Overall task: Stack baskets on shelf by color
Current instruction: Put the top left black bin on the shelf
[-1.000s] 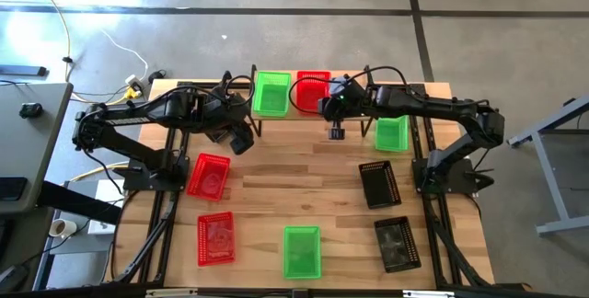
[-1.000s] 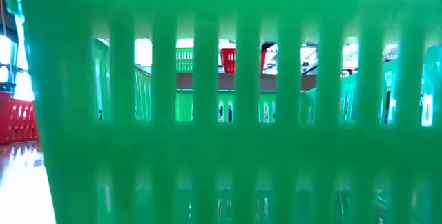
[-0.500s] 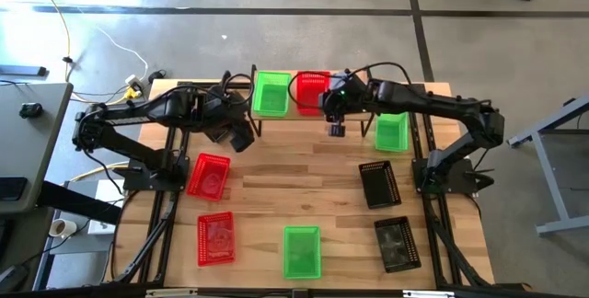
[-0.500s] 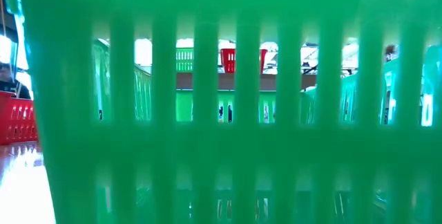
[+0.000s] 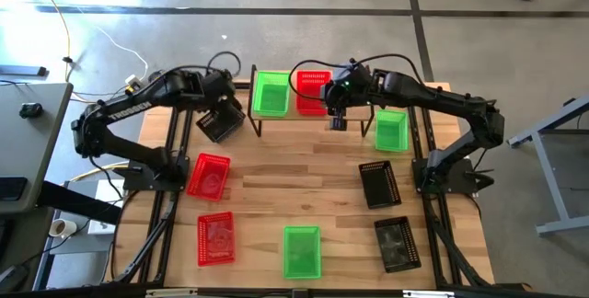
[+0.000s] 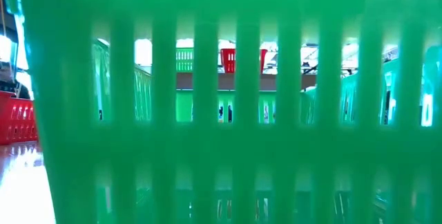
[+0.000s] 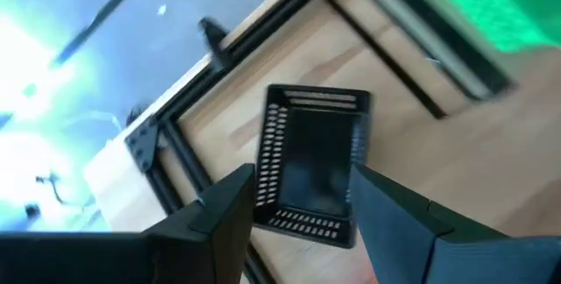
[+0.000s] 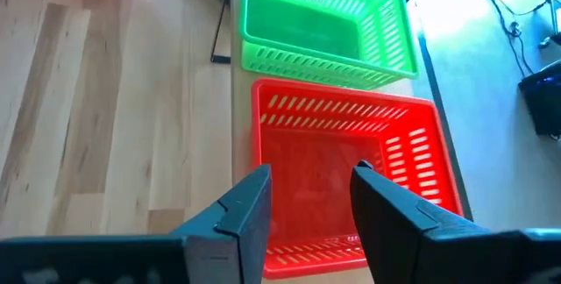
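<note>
Two baskets top the shelf [image 5: 293,120] — green basket [image 5: 271,94], red basket [image 5: 311,92] — side by side.

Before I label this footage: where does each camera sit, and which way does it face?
High view: overhead, straight down on the wooden table; both arms show.
Low view: at table height, blocked by a green perforated plastic basket; no arm shows.
Left wrist view: above a black perforated basket, past the open left gripper.
Right wrist view: above the red perforated basket on the shelf, past the open right gripper.
High and right wrist views share the shelf's green basket.
</note>
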Tool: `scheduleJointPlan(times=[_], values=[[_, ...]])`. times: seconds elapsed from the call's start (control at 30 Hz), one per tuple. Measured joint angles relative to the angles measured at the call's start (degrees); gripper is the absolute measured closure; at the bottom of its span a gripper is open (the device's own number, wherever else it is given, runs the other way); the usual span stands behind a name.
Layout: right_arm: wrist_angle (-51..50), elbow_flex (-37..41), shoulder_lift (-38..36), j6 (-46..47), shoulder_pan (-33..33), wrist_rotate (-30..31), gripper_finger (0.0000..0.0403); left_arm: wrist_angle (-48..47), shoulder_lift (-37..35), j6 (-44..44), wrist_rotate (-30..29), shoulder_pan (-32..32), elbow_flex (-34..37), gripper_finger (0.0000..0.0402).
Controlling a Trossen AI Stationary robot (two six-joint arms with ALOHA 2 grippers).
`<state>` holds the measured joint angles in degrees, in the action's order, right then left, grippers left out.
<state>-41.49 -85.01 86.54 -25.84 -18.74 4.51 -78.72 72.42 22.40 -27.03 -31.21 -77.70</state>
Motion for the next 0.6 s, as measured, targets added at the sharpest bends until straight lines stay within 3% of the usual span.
scheduleJointPlan(times=[0.17, 0.4, 0.6], values=[[-0.05, -0.09, 0.00, -0.14, -0.02, 1.58, 0.0260, 1.18, 0.00, 0.58, 5.98, -9.31, 0.01, 0.0222], [-0.03, -0.09, 0.00, -0.15, -0.02, 1.67, 0.0260, 3.50, 3.04, 4.58, 9.22, -20.35, 0.01, 0.0222], [-0.05, -0.09, -0.02, -0.38, -0.02, 1.64, 0.0260, 3.85, 8.35, 5.89, 10.36, -24.48, -0.34, 0.0222]])
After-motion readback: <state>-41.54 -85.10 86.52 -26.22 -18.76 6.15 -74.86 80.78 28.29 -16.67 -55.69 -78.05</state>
